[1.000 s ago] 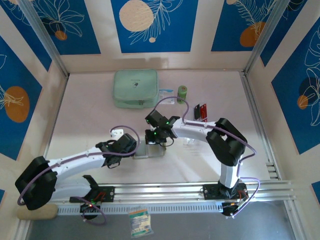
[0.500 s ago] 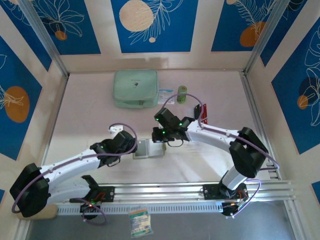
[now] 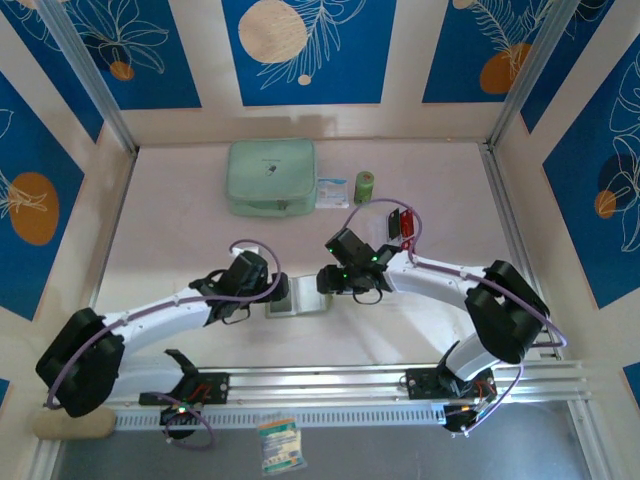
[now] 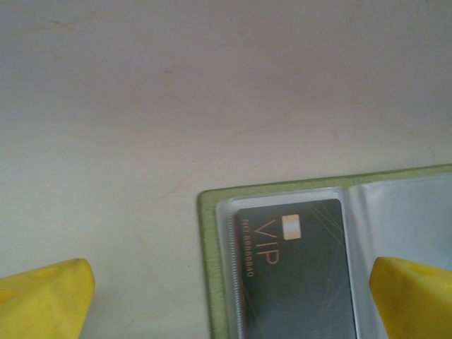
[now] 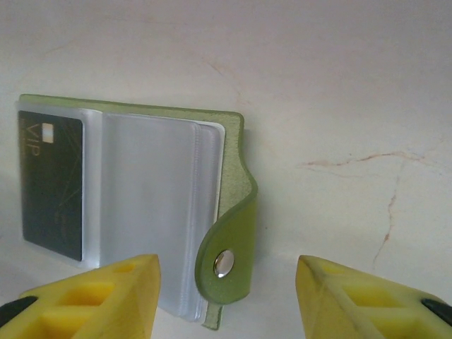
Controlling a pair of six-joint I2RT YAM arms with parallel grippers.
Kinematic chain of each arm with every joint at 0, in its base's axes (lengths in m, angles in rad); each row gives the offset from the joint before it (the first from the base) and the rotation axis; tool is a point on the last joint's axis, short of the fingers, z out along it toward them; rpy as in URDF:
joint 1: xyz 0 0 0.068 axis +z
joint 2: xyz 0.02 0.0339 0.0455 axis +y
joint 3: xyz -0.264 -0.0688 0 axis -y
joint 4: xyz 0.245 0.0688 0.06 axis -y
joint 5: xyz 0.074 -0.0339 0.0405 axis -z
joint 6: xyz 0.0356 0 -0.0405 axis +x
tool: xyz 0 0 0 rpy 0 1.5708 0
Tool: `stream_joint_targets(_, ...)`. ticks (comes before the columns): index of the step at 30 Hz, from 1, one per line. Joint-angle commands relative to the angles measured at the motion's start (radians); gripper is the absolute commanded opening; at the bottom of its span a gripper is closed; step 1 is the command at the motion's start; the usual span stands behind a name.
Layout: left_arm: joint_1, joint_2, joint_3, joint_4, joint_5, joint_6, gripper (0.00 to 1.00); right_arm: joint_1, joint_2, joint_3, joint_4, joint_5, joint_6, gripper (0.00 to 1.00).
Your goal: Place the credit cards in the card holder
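Both open, empty: left fingers (image 4: 42, 300) near VIP card (image 4: 296, 275), right fingers (image 5: 99, 296) near snap tab (image 5: 229, 247).

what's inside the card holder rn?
One black VIP card is tucked in the open card holder, at its left end. The frosted sleeves beside it look empty on top; anything in the layers stacked underneath is covered.

The olive-green card holder (image 5: 236, 212) shows a black, gold-lettered credit card (image 5: 49, 183).
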Motion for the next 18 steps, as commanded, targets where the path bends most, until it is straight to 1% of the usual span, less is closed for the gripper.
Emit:
stream_joint_targets(1, 0.015, 0.036, 0.015, 0.072, 0.082, 0.020, 1.00, -0.004, 0.040, -0.010, 0.040, -0.003, 0.010, 0.54)
stream_joint_targets(7, 0.020, 0.071, 0.000, 0.134, 0.119, 0.008, 1.00, 0.001, 0.059, -0.009, 0.060, -0.016, 0.014, 0.53)
stream_joint_targets(18, 0.025, 0.089, -0.007, 0.161, 0.120, 0.003, 1.00, -0.012, 0.054, -0.011, 0.063, -0.031, 0.014, 0.51)
